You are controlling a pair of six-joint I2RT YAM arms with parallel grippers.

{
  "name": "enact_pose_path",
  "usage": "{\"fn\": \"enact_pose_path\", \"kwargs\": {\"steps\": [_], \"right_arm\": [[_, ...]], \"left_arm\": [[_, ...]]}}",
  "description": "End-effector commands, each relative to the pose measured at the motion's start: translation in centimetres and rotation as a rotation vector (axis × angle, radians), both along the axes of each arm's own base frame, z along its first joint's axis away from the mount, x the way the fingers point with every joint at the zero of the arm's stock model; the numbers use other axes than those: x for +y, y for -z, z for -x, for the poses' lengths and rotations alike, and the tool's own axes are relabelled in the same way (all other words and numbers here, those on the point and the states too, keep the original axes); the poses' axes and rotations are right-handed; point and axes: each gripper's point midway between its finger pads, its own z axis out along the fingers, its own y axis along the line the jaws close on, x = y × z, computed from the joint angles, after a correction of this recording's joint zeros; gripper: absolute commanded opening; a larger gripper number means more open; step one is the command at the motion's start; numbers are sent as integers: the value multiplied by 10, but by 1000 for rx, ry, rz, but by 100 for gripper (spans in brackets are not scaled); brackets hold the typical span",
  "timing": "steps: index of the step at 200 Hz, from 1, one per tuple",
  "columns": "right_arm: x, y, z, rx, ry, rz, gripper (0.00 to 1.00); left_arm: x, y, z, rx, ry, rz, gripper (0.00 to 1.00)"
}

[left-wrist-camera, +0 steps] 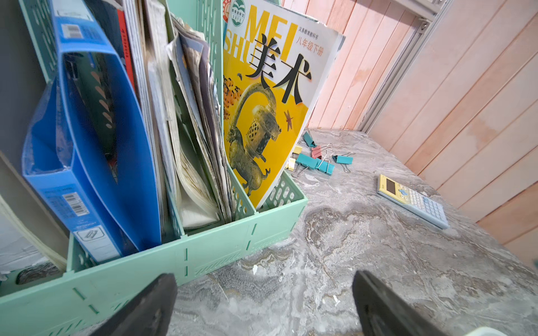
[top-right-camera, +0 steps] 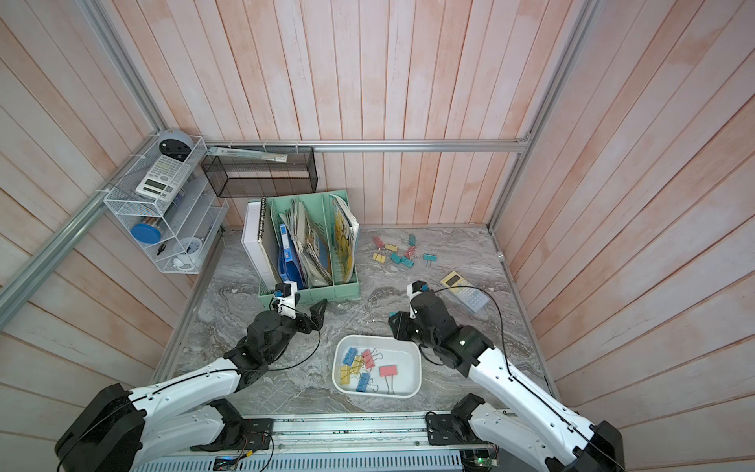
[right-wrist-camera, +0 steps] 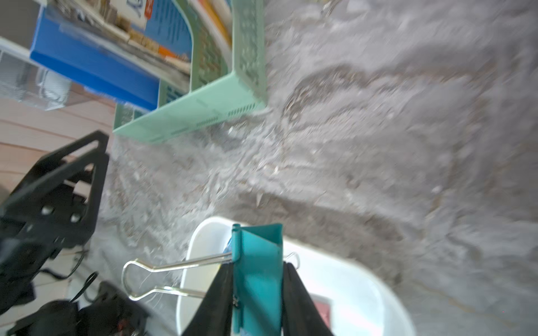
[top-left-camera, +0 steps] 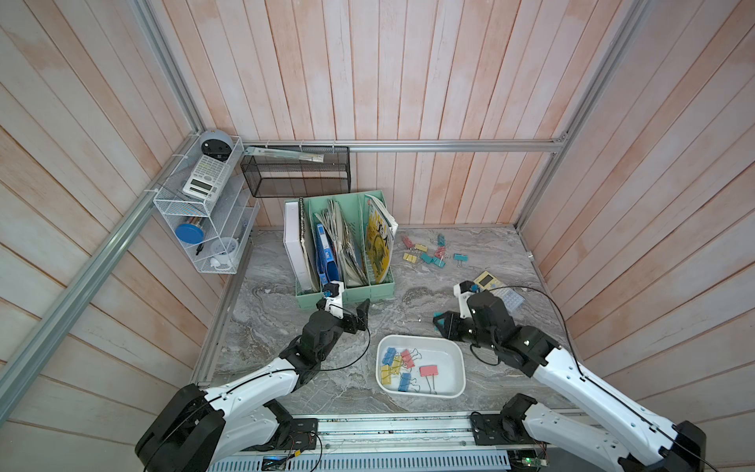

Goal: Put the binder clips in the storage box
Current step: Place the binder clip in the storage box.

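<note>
The storage box point(top-left-camera: 448, 345) point(top-right-camera: 402, 347) is a shallow white tray near the table's front, holding several blue, yellow and pink binder clips point(top-left-camera: 402, 365). My right gripper point(top-left-camera: 440, 323) point(right-wrist-camera: 257, 263) is shut on a teal binder clip point(right-wrist-camera: 257, 247) point(top-left-camera: 438, 315), its wire handles sticking out sideways. It hangs just over the box's point(right-wrist-camera: 349, 279) far rim. Several loose binder clips point(top-left-camera: 429, 253) point(top-right-camera: 402, 254) point(left-wrist-camera: 314, 161) lie at the back of the table. My left gripper point(top-left-camera: 362, 314) point(left-wrist-camera: 262, 305) stands open and empty before the file holder.
A mint-green file holder point(top-left-camera: 347, 288) full of books and folders stands at the back centre. A yellow-and-blue calculator point(top-left-camera: 496, 288) point(left-wrist-camera: 412, 200) lies right of my right wrist. A black mesh basket point(top-left-camera: 296, 171) and a white wire shelf point(top-left-camera: 204, 212) hang on the walls.
</note>
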Motion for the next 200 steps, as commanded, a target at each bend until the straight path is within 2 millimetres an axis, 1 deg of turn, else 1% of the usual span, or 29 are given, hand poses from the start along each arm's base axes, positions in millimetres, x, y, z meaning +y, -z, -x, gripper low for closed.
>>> {"fn": "enact_pose_path", "kwargs": {"steps": [1,13,23,45,60,79,95,111,130,141,148,163,180,192,200], "right_arm": [[8,38,24,138,50,-29,18],[14,55,31,170,36,-9,18],[16,65,35,194,22,18,18],[17,85,35,228,15,91,19],[24,95,36,246,0,89,20],[28,102,36,252,-7,107,23],[26,106,37,254,-7,137,29],[23,102,38,245,-10,159,35],[13,87,33,196,7,200,49],[-1,71,24,133,45,254,56],[-11,61,18,89,75,289,59],[-23,27,-4,-73,119,336,62],[-24,-21,-31,-238,127,331,64],[-27,-45,-53,-266,134,329,64],[-26,-52,-71,-249,119,329,64]], "left_arm": [[1,-1,2,-12,4,12,100],[1,1,2,-9,3,9,100],[1,1,1,-8,4,6,100],[0,4,1,-1,9,2,100],[-1,5,0,3,10,-1,100],[-1,7,-1,6,8,-7,100],[-2,7,-1,6,8,-10,100],[-2,7,-1,6,9,-10,100],[-2,7,-1,7,9,-7,100],[-2,7,-1,7,8,-7,100],[-2,7,-1,8,10,-7,100],[-2,7,-1,8,9,-6,100],[-2,7,-1,7,8,-7,100],[-1,7,-1,5,8,-9,100],[-1,8,-1,6,7,-14,100]]}}
